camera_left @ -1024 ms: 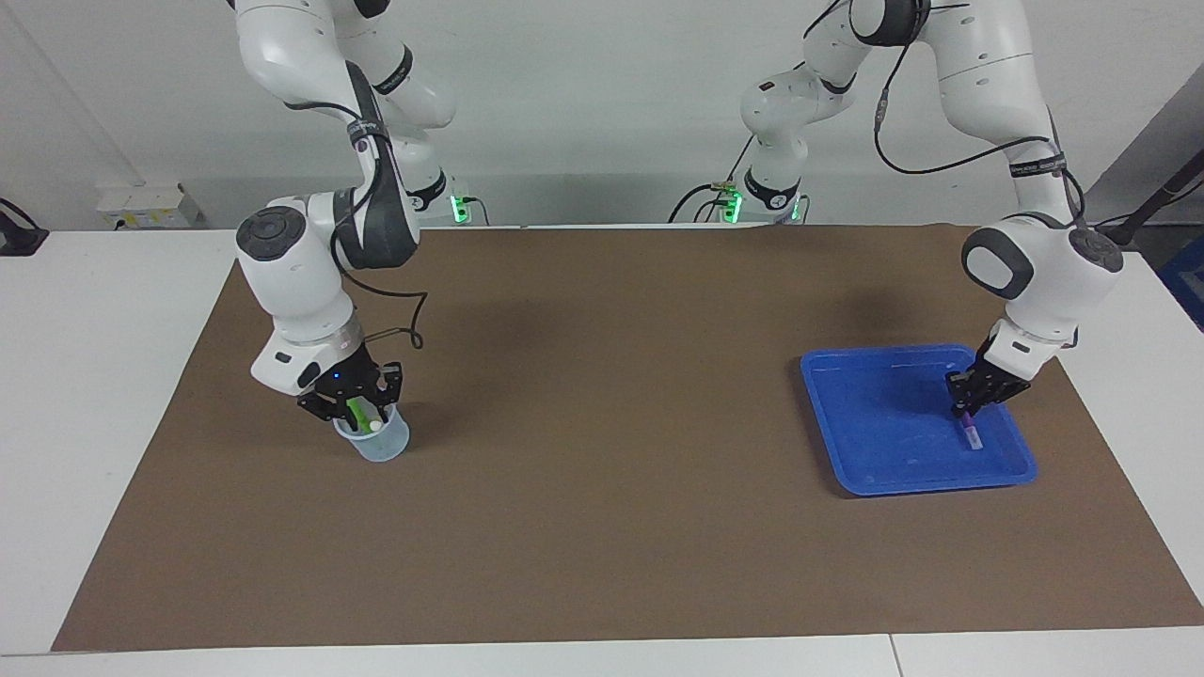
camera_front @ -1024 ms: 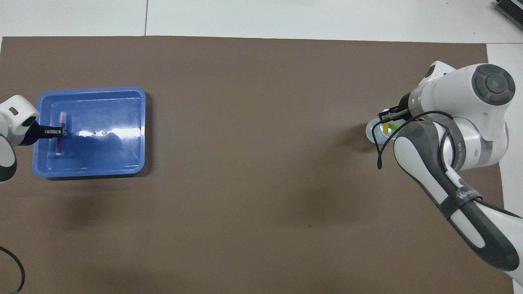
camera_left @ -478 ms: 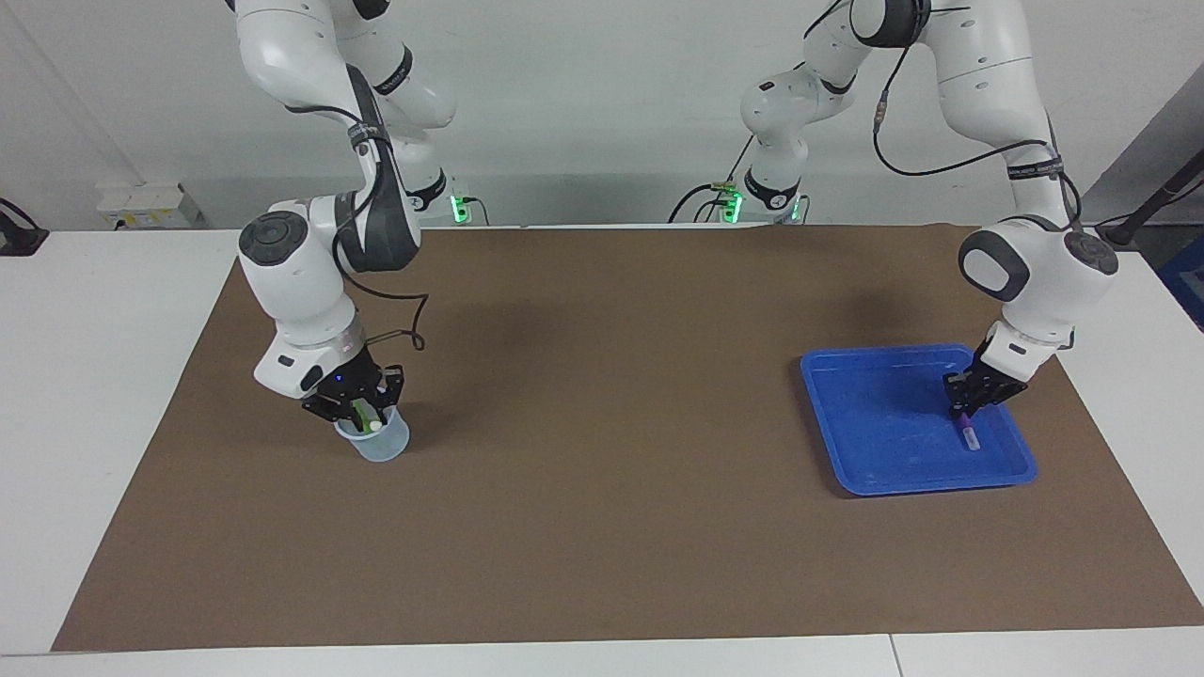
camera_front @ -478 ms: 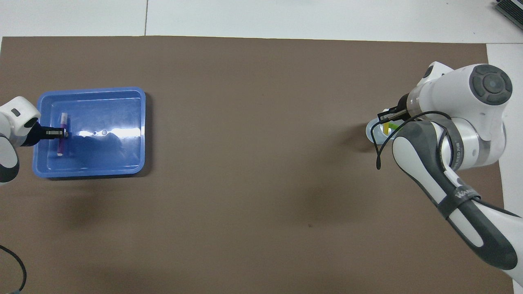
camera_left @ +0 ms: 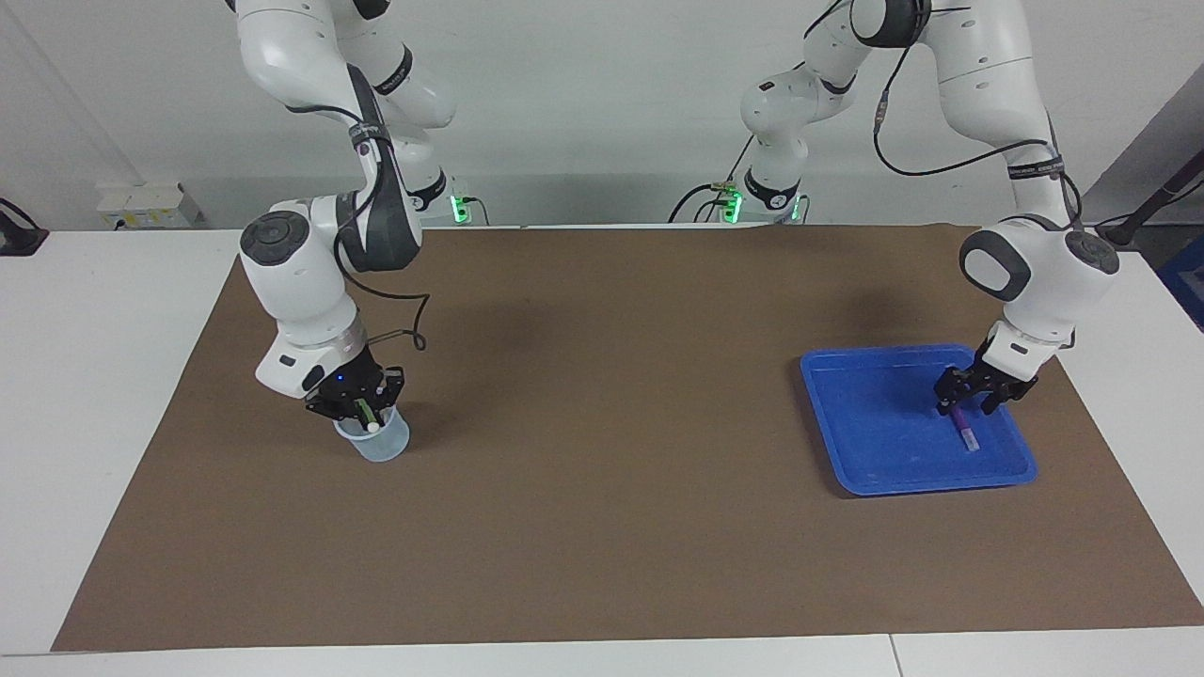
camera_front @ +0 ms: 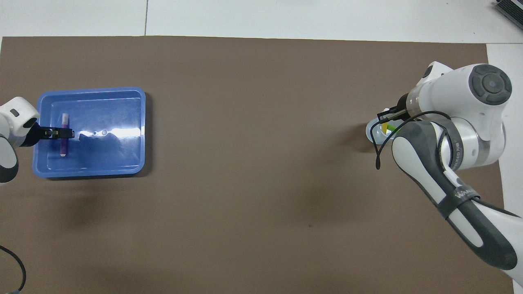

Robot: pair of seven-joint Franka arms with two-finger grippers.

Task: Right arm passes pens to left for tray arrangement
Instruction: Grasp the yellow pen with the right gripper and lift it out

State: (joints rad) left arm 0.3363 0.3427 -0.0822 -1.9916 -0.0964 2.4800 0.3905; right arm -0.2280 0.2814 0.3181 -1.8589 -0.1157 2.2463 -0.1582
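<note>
The blue tray (camera_left: 875, 442) (camera_front: 114, 157) lies toward the left arm's end of the table. In it lies the purple pen (camera_left: 966, 432) (camera_front: 63, 143). My left gripper (camera_left: 963, 406) (camera_front: 61, 133) hangs low over that pen, open, its fingers spread to either side of it. At the right arm's end stands a translucent cup (camera_left: 381, 446) (camera_front: 372, 132). My right gripper (camera_left: 362, 411) (camera_front: 387, 121) reaches into the cup's mouth, shut on the green pen (camera_left: 360, 410) (camera_front: 392, 128). The yellow pen (camera_front: 384, 129) stands in the cup beside it.
A brown mat (camera_left: 602, 451) covers the table between the cup and the tray. A black cable (camera_left: 404, 310) loops off the right arm's wrist above the cup.
My left gripper has opened and let go of the purple pen, which now lies in the tray. My right gripper has closed on the green pen in the cup.
</note>
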